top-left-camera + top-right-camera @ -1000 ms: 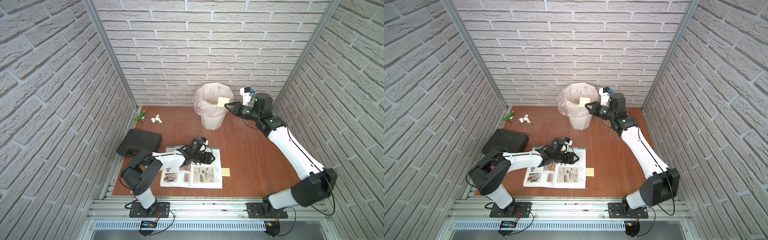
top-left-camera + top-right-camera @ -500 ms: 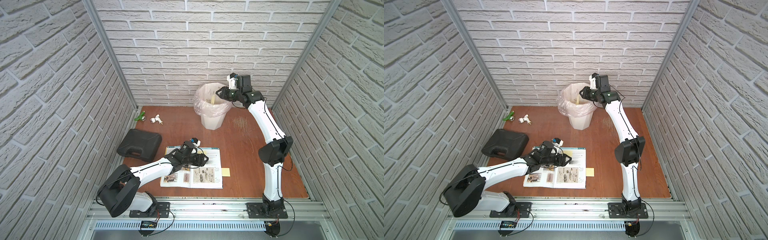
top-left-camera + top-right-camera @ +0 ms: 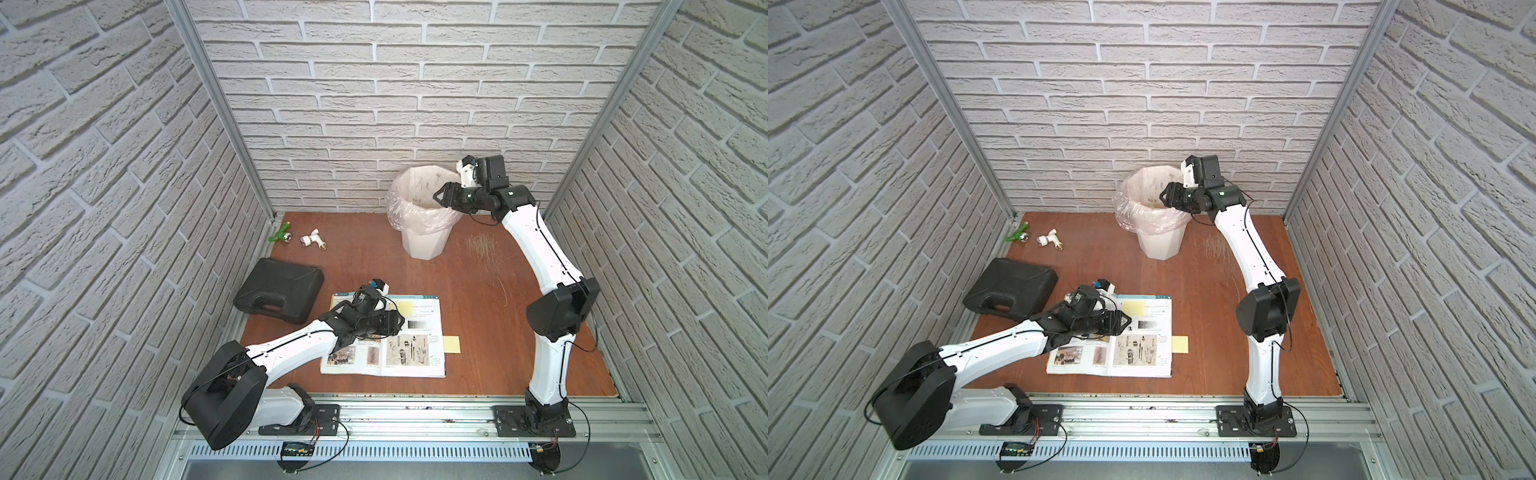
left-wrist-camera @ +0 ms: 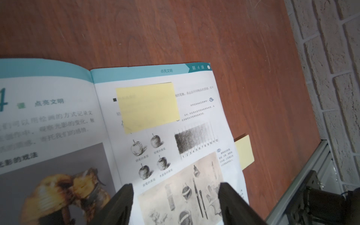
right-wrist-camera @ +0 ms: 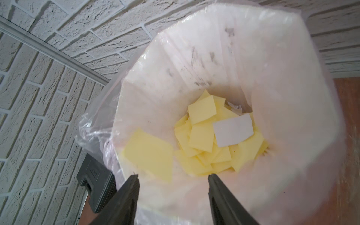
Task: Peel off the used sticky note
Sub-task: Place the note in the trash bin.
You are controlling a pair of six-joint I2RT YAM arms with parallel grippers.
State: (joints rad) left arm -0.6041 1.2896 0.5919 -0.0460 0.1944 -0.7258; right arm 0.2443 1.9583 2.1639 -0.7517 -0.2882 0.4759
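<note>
Near the brown wooden worktop's point(image 3: 374, 266) front edge the left gripper point(image 4: 175, 188), jaws apart and empty, hovers over an open illustrated book point(image 3: 415, 309); a pale yellow square sticky note point(image 4: 148, 107) sticks to its right page. At the back edge the right gripper point(image 5: 173, 178), also parted and empty, hangs over a white bag-lined bin point(image 3: 424, 245)

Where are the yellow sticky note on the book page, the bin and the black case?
sticky note point(image 4: 148, 107): left wrist view, its middle.
bin point(image 3: 424, 245): in a top view, white outer wall.
black case point(image 3: 278, 296): in a top view, lid's middle.
</note>
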